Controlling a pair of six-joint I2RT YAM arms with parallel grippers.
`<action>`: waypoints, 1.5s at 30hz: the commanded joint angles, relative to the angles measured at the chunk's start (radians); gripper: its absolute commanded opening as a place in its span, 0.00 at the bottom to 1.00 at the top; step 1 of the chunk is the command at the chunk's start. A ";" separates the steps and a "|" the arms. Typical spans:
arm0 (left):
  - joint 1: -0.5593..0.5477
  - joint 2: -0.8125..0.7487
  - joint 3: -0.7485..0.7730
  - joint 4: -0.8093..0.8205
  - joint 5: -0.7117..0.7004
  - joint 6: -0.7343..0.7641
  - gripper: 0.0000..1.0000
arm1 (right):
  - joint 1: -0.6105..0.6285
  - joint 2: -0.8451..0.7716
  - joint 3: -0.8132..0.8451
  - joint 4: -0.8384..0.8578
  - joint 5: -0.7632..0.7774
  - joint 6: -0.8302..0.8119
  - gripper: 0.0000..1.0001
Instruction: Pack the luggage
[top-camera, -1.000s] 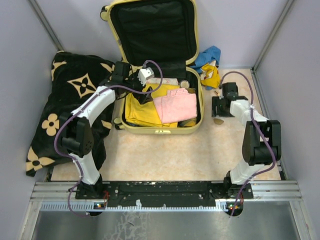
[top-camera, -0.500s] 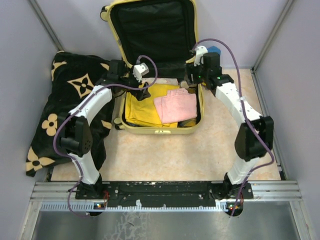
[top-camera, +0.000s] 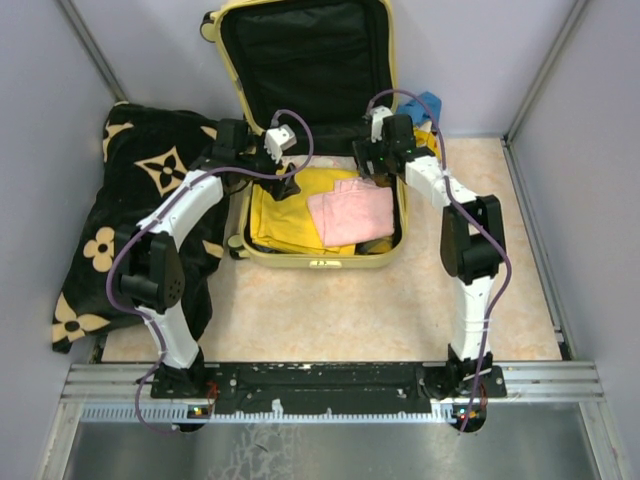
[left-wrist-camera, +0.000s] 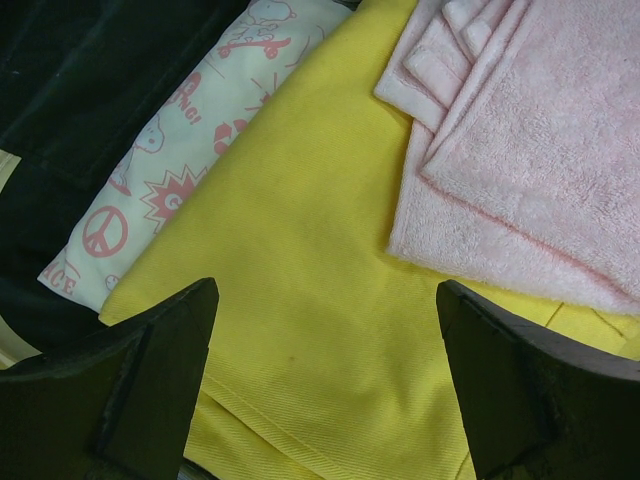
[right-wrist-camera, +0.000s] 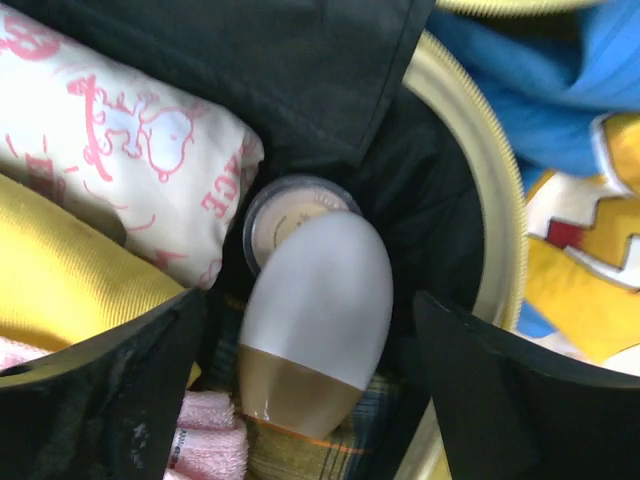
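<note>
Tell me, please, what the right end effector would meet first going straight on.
Probably the egg-shaped white-and-tan bottle inside the pale-yellow hard-shell suitcase, centred ahead of the open right end effector; depth is unclear.

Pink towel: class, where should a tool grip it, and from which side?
Probably the layered corner of the pink towel, coming from above: it lies flat on the yellow garment, and its folded edges step apart there.
</note>
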 joint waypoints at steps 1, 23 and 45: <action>0.008 0.003 0.024 -0.001 0.018 0.003 0.96 | -0.007 -0.035 0.131 0.024 0.015 0.005 0.93; 0.009 0.026 0.076 -0.012 0.044 0.008 0.96 | -0.458 -0.199 -0.021 -0.313 -0.405 -0.159 0.73; 0.011 0.046 0.095 -0.032 0.007 -0.013 0.95 | -0.408 0.241 0.254 -0.380 -0.250 -0.297 0.40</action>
